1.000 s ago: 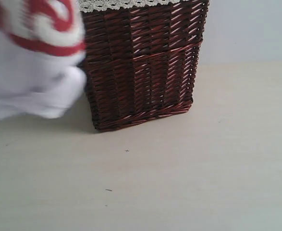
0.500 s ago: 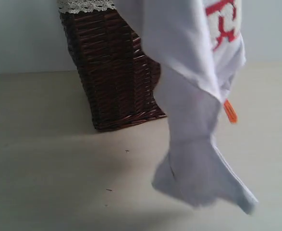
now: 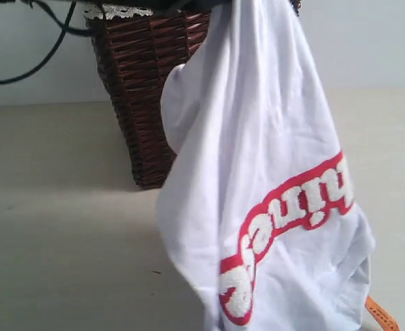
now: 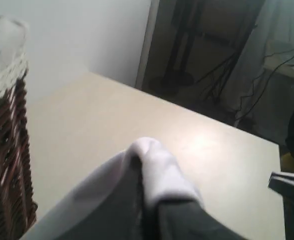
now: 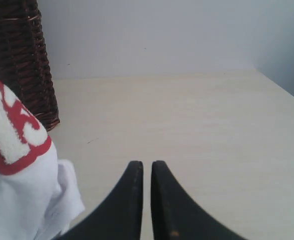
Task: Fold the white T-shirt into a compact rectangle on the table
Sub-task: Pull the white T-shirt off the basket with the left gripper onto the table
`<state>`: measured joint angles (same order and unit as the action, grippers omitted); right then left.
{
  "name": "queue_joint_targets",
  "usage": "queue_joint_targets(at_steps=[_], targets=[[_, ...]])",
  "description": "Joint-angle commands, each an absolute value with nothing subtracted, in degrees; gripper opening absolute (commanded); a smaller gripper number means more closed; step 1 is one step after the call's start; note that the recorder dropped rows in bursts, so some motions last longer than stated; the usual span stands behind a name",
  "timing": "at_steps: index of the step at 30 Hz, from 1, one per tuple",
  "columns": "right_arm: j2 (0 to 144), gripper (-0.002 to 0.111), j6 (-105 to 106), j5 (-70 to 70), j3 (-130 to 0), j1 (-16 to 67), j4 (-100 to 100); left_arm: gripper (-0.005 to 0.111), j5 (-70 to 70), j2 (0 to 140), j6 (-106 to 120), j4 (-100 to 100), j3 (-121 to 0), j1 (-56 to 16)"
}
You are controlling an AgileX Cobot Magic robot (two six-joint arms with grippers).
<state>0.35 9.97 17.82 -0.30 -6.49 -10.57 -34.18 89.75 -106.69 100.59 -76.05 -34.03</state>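
**The white T-shirt [image 3: 257,172] hangs aloft**

Your left gripper [image 4: 142,172] pinches a bunch of the white T-shirt, which hangs before the wicker basket [image 3: 136,83] above the table [image 3: 64,234]. Your right gripper [image 5: 147,172], fingers nearly together, holds nothing.

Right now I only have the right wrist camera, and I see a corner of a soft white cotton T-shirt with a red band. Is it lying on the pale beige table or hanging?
Observer: Hanging. In the exterior view the white T-shirt drapes from above the frame, in front of the dark brown wicker basket.
Operator: What holds it?
Observer: The left wrist view shows its cloth bunched over the left gripper, hiding the fingers.
Operator: Anything near the hem?
Observer: An orange tag pokes out at its lower edge.
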Motion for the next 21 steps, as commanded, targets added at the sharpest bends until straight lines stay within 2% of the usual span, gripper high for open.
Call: queue_joint_targets(at_steps=[1,10,16,18,21], targets=[[0.0,0.007,10.3,17.5,0.0,-6.3,-10.6,0.000,-34.1,89.3,-104.7,99.9,-71.9,-30.8],[0.0,0.007,10.3,17.5,0.0,-6.3,-10.6,0.002,-35.9,87.7,-103.2,99.9,-64.9,-22.9],[0.0,0.007,10.3,17.5,0.0,-6.3,-10.6,0.027,-35.0,87.1,-98.0,99.9,-59.0,-20.4],[0.0,0.007,10.3,17.5,0.0,-6.3,-10.6,0.030,-29.4,87.1,-96.3,99.9,-55.0,-20.0],[0.0,0.007,10.3,17.5,0.0,-6.3,-10.6,0.030,-12.5,87.1,-93.5,99.9,-48.1,-20.0]])
